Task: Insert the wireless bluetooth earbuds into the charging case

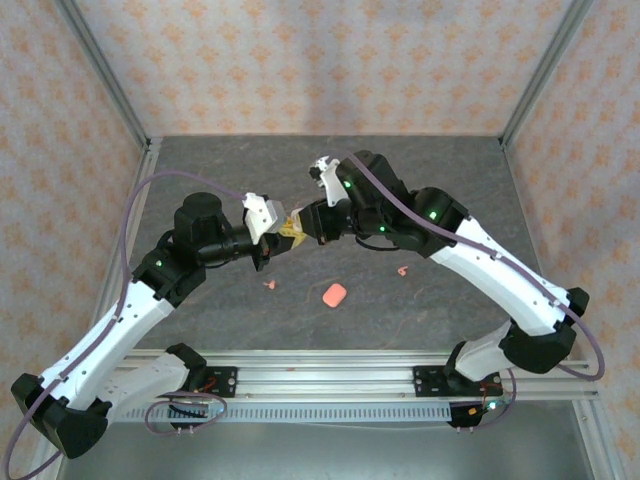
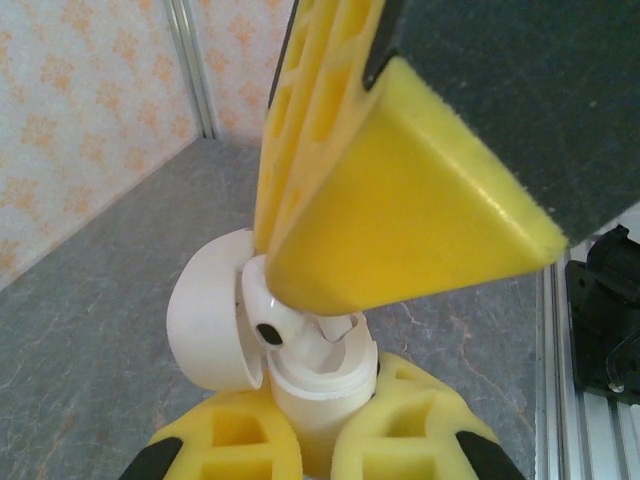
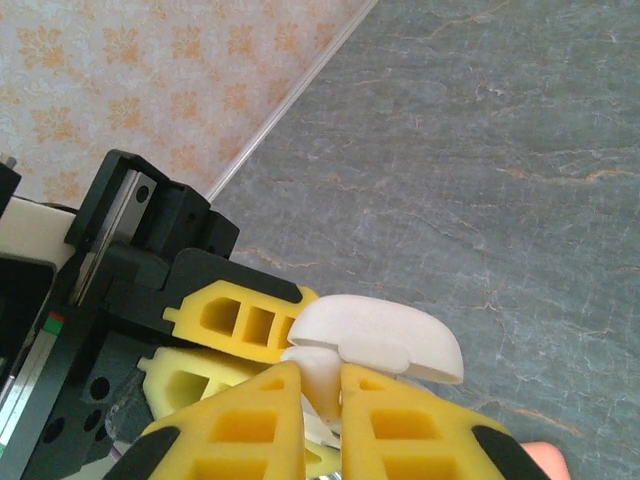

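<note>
Above the middle of the table my left gripper (image 1: 272,232) is shut on the body of a white charging case (image 2: 322,395), whose lid (image 2: 208,322) hangs open to the left. My right gripper (image 3: 322,400) meets it from the other side, its fingers closed round a whitish earbud (image 3: 325,380). That earbud (image 2: 272,322) sits at the case's open mouth, partly under the right gripper's big yellow finger (image 2: 400,220). Two coral-pink earbuds (image 1: 268,284) (image 1: 402,270) lie loose on the table.
A coral-pink case (image 1: 334,294) lies on the grey table (image 1: 420,180) in front of the grippers. Patterned walls and metal posts close in the back and sides. An aluminium rail (image 1: 320,368) runs along the near edge.
</note>
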You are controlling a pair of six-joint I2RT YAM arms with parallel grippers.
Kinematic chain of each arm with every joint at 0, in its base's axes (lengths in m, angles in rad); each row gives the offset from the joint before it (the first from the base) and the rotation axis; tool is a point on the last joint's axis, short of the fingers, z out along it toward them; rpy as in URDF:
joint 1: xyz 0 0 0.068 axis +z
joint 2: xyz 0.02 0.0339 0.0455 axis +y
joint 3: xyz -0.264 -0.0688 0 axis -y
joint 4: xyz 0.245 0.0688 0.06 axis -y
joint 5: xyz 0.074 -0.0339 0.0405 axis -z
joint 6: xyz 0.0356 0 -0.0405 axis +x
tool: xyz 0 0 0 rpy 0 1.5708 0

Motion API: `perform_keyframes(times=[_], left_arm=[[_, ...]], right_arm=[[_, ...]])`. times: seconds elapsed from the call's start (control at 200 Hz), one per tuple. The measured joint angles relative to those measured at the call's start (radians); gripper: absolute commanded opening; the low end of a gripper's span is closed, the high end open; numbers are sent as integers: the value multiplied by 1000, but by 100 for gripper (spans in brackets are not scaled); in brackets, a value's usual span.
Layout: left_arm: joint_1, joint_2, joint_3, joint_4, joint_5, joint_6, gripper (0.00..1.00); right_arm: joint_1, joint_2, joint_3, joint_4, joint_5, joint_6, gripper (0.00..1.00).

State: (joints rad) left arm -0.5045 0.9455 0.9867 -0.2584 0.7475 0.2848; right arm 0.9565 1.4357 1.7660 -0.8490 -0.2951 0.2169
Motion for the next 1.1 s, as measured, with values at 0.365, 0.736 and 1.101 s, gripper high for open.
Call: perform_keyframes(times=[0.365, 0.736, 1.101], left_arm=[[0, 4, -1, 5, 1, -18, 0], [0, 4, -1, 34, 2, -22, 0], [0, 3, -2, 42, 4, -23, 0]], right_arm=[[0, -63, -105, 63, 10, -2, 21], [0, -87, -111, 66, 34, 0, 34], [-150, -148, -113, 59, 68, 79, 35]])
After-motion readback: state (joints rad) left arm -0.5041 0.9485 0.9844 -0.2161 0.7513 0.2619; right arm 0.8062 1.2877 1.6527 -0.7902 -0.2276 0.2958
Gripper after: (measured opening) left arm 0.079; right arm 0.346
